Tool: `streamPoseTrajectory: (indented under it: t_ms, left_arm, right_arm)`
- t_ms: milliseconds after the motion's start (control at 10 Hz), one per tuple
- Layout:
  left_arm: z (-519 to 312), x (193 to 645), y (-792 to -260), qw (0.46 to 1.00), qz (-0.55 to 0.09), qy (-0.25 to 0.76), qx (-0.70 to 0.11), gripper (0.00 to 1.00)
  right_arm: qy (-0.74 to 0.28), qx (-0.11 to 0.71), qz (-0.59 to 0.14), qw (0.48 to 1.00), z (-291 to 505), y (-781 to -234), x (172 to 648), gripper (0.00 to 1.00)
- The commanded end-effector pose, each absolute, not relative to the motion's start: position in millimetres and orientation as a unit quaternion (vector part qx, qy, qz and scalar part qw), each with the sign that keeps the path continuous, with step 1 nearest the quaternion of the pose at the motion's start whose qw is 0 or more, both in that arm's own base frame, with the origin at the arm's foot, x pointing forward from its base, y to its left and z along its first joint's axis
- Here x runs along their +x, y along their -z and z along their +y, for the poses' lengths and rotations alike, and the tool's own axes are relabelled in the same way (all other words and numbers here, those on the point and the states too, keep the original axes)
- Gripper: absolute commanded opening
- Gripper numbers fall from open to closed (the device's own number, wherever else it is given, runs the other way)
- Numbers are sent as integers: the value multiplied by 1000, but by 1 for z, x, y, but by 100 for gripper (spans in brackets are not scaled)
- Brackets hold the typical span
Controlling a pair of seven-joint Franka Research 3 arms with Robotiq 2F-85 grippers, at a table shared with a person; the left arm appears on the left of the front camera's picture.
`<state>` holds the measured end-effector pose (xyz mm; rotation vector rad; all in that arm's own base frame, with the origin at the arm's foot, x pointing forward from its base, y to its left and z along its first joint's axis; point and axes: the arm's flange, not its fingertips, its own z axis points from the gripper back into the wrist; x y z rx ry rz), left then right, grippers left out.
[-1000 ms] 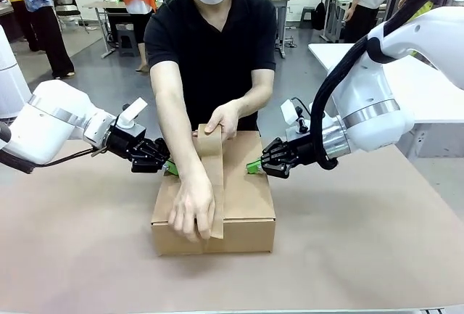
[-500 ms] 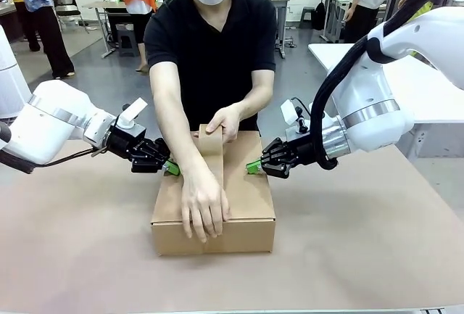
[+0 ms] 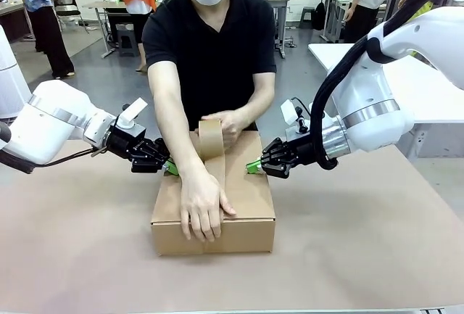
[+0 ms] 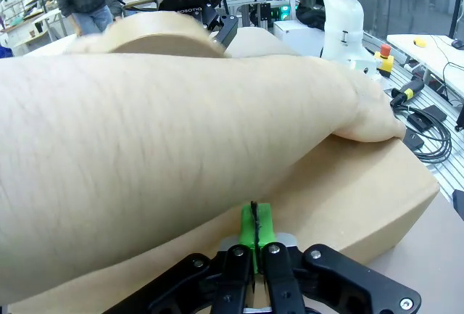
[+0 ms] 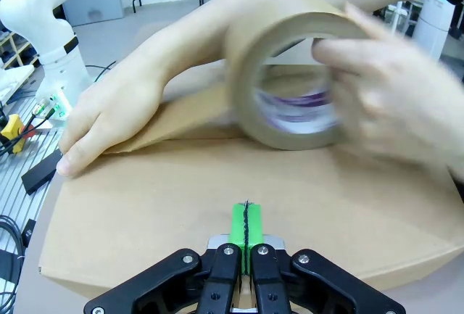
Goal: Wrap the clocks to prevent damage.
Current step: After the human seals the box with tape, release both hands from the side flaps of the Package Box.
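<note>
A person's hand (image 3: 201, 205) presses tape (image 3: 211, 138) onto the box (image 3: 250, 201); the left gripper (image 3: 169, 167) and right gripper (image 3: 254, 167), jaws pressed together, flank it.

A forearm (image 4: 167, 162) hides most of the box (image 4: 377, 191); the hand (image 5: 384, 82) gripping the tape roll (image 5: 290, 82) is blurred.

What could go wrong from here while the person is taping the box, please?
1. Both shut grippers, the left and the right, press on the box from either side; if one slips, the box may shift and the tape could go on crooked.
2. The person's hand and forearm lie right beside the left gripper, so any arm motion could bump them.
</note>
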<state>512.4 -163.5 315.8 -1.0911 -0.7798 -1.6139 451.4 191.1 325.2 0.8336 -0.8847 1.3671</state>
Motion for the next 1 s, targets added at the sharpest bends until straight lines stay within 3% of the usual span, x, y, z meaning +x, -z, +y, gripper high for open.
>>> streamPoseTrajectory:
  t_ms: [0,900]
  left_arm:
    - [-164,513,-314,500,-321,668,-448,0]
    - [-164,513,-314,500,-321,668,-448,0]
  right_arm:
    - [-590,361,-379,615,192,-323,451,1]
    - [-590,361,-379,615,192,-323,451,1]
